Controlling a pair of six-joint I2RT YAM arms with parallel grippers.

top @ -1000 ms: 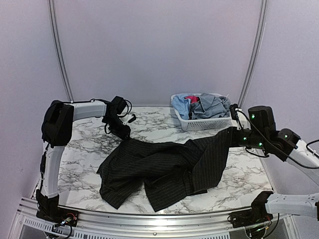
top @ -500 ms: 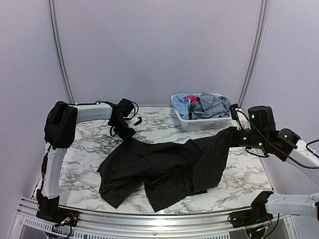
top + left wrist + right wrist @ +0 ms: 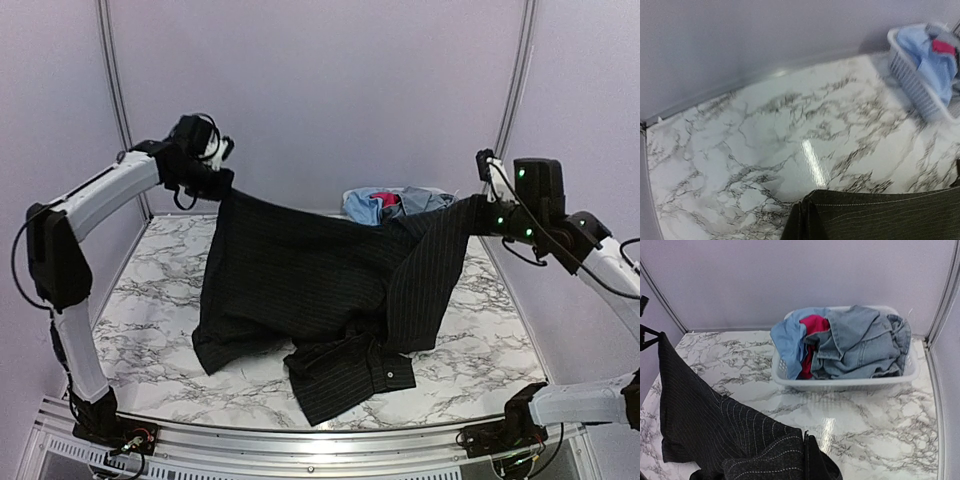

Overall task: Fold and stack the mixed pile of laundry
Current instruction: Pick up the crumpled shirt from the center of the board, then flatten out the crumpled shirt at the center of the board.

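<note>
L gripper [image 3: 224,189] just clamped a shirt [image 3: 310,290] corner & rose; R gripper [image 3: 478,213] also pinches it. Shirt now hangs spread before basket [image 3: 845,382], hem near-side on table [image 3: 160,290]. Prob. ready to lay flat.

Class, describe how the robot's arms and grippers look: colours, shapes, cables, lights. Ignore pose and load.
The left arm and right arm are white tubes joined by bulky black housings, with thin black cables looping alongside. The left gripper and right gripper are black. Green lights dot the right arm's joints.
</note>
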